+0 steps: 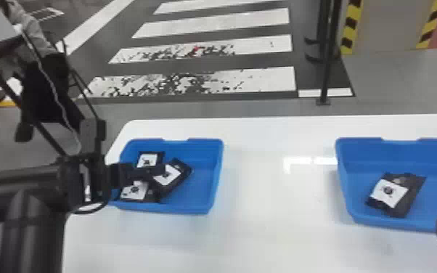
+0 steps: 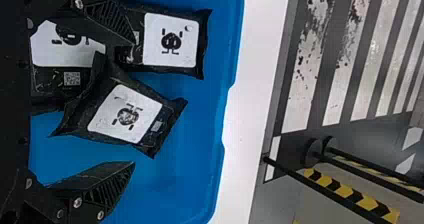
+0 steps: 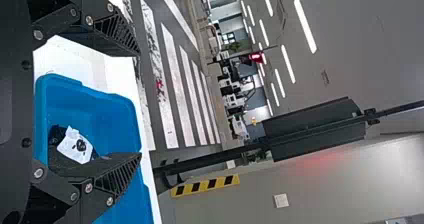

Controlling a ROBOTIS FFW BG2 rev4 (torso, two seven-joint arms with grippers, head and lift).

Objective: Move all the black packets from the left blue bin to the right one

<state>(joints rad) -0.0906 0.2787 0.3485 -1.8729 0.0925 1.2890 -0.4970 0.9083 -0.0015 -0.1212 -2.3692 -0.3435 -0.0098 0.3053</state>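
Blue is the left bin (image 1: 201, 192), set near the far-left corner of the table (image 1: 276, 232); inside it lie 3 black packets: a far packet (image 1: 149, 159), a near-left packet (image 1: 133, 190) and a middle packet (image 1: 168, 176), crowded toward the bin's left side; these 3 are what is left to move. The right bin (image 1: 359, 159) stands well apart from it, along the table's far edge; it holds 1 moved packet (image 1: 390, 193), lying label up, though part of that bin is cut off at the head view's edge, so the count there is at least 1.

If these 4 are the full set, the job looks about 1/4 done; the step in hand seems to be picking the next packet. The left gripper (image 2: 134, 102) is over the left bin, its fingers spread wide and grasping nothing; the right gripper (image 3: 140, 104) is by the right bin, also released and empty; closing in among packets this crowded could catch 2 at once.
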